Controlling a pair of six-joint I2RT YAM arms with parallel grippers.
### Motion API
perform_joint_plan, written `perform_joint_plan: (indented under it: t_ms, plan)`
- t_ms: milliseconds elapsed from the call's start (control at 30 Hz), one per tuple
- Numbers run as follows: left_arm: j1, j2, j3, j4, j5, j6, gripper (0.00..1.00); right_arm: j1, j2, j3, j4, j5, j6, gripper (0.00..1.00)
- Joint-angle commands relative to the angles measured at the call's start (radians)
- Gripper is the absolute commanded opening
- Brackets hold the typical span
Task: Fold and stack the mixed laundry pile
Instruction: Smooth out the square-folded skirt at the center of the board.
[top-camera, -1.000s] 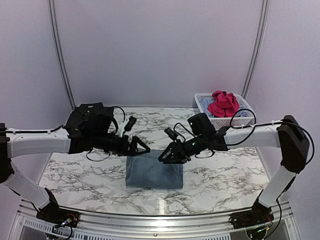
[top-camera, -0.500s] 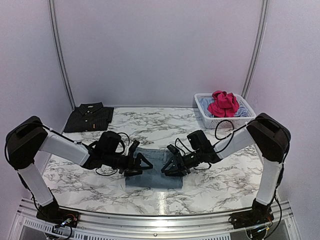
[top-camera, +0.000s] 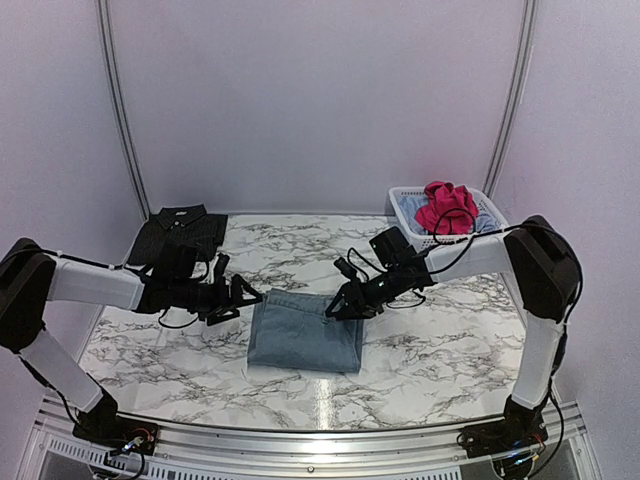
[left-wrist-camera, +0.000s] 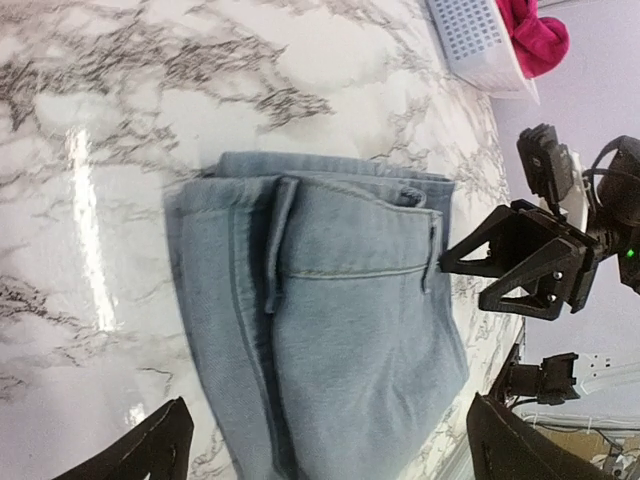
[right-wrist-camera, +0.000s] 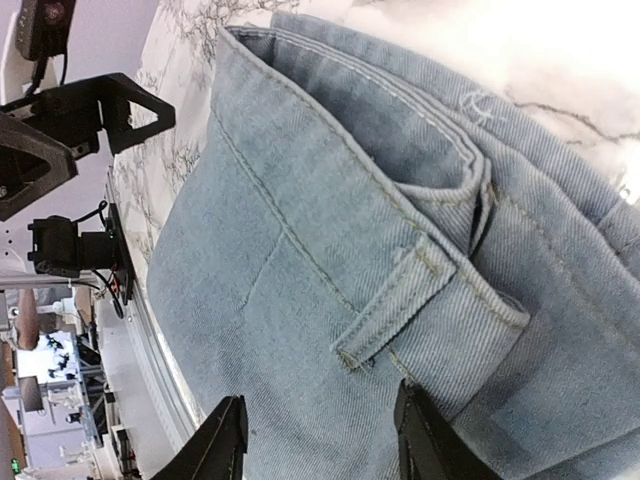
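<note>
Jeans (top-camera: 305, 335) are light blue, shirt (top-camera: 180, 226) black, garment (top-camera: 447, 208) pink-red, basket (top-camera: 399, 193) white, table (top-camera: 450, 350) grey-veined.

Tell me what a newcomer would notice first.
The folded light blue denim garment lies centred on the marble table, flanked by the open left gripper and the right gripper at its far right corner. Then the bright pink-red garment heaped in the white lattice basket, far right.

Soft, even light is falling from overhead, leaving only faint shadows beside the jeans (top-camera: 305, 338). Glare is streaking the glossy table (top-camera: 325, 385) near its front edge (in the right wrist view, the top right corner is washing out white).
</note>
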Motion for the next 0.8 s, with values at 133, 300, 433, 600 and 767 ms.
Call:
perform_joint_plan:
  t_ms: [133,300,433,600,767]
  plan:
    - [-0.184,-0.082,0.157,-0.179,0.115,0.098,0.99,0.123,-0.165,-0.014,0.008,-0.03,0.16,0.48]
    - [-0.287,-0.014,0.112,-0.029,0.167,-0.008,0.99,0.195,-0.139,-0.146,0.225,-0.103,0.321,0.48]
    - [-0.275,0.085,0.064,0.093,0.175,-0.071,0.98,0.173,-0.078,-0.227,0.306,-0.122,0.343,0.48]
    - [-0.18,0.164,0.028,0.12,0.139,-0.102,0.98,0.046,0.005,-0.247,0.249,-0.103,0.235,0.47]
    - [-0.071,0.066,0.021,0.106,0.14,-0.084,0.99,0.011,0.04,-0.104,0.075,-0.077,0.078,0.47]
